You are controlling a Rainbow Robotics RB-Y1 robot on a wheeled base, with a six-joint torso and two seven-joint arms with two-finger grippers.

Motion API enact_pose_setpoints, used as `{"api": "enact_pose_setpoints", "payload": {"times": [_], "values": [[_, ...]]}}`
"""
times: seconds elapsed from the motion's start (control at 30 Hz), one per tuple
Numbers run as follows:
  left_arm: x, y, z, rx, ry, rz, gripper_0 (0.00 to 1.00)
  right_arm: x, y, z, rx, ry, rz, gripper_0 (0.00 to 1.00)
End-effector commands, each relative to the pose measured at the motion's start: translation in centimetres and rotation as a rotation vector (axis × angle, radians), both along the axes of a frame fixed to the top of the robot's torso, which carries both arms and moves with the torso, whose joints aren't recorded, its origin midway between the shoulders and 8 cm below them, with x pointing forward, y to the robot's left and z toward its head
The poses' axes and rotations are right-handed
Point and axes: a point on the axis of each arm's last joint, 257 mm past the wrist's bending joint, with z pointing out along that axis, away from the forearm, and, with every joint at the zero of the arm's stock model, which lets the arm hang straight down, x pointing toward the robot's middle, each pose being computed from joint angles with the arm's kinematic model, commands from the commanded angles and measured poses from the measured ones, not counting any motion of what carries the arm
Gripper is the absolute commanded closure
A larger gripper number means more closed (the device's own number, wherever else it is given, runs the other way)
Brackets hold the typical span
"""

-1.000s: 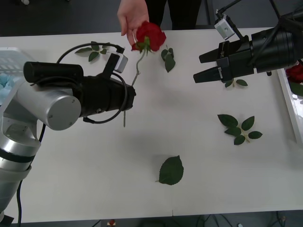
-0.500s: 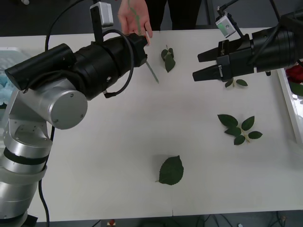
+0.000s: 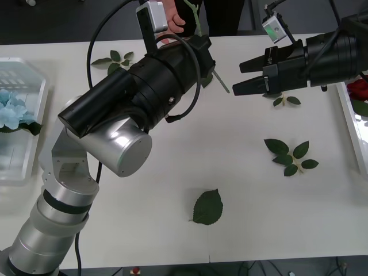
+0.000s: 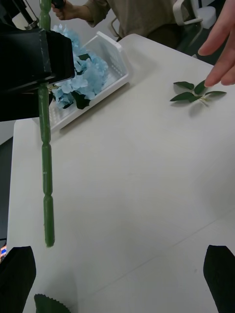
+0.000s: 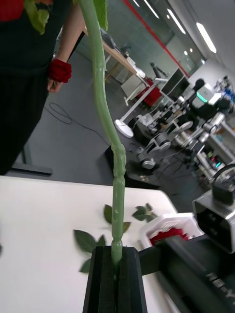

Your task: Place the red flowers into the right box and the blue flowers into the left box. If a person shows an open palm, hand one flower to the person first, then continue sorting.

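Left tool (image 5: 115,274) raised over the far middle of the table (image 3: 172,172), fingers (image 5: 132,279) pressed together on a green rose stem (image 5: 110,146). From the left wrist, the stem runs from between the black fingers toward the person; a scrap of red bloom (image 5: 12,7) and green sepals show at its far end, against the person's dark clothing. From the front, the left arm's bulk hides the clamp; the stem's free end (image 3: 221,85) sticks out past the arm, pointing at the right tool. From the right wrist, the same stem (image 4: 46,161) hangs in the air, clear of the table.

Person's hand (image 3: 174,22) at the far table edge, just behind the left arm's wrist camera; palm mostly hidden, cannot tell if it touches the flower. Fingertips (image 4: 218,54) show from the right wrist, above a leaf sprig (image 4: 196,93).

Right tool (image 3: 237,79) held over the far right of the table, fingers (image 3: 253,63) apart, nothing between them, close to the stem's free end but not touching.

Left box (image 3: 31,77) at the table's left edge, blue flowers (image 3: 12,109) lying in it. Right box (image 3: 348,115) at the right edge, a red flower (image 3: 359,87) inside.

Loose on the table: one large leaf (image 3: 207,207) near the front, a five-leaf sprig (image 3: 290,156) to its right.
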Motion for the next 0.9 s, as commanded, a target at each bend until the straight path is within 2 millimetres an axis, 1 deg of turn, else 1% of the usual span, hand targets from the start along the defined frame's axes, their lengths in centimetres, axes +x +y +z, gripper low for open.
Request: {"api": "enact_pose_setpoints", "payload": {"times": [0.03,0.17,0.33,0.47,0.7,0.8,0.83,0.87,0.9], "values": [[-2.3,-3.0,4.6,-0.098,-0.07,-0.059,1.0,-1.1,2.3,0.5,0.038,0.024,0.044,0.0],[-2.3,-2.9,4.5,-0.112,-0.064,-0.048,1.0,-1.5,3.3,0.8,0.053,0.026,0.064,0.0],[-2.2,-2.8,4.0,-0.104,-0.06,-0.039,1.0,-2.5,4.7,2.1,0.116,0.055,0.098,0.0],[-2.1,-2.7,3.9,-0.104,-0.059,-0.036,1.0,-2.9,5.1,2.9,0.132,0.065,0.114,0.0],[-1.8,-2.2,3.9,-0.09,-0.069,-0.019,1.0,-3.1,6.3,2.9,0.142,0.067,0.128,0.0],[-1.8,-2.2,3.9,-0.088,-0.07,-0.018,1.0,-2.7,7.1,3.1,0.15,0.057,0.12,0.13],[-1.8,-2.1,3.9,-0.086,-0.072,-0.014,1.0,-2.6,7.3,3.1,0.152,0.056,0.116,0.2],[-1.7,-2.0,3.9,-0.085,-0.073,-0.011,1.0,-2.4,7.6,3.0,0.152,0.054,0.11,0.33],[-1.7,-2.0,3.9,-0.086,-0.073,-0.012,1.0,-2.4,7.8,3.0,0.152,0.052,0.109,0.41]]}}
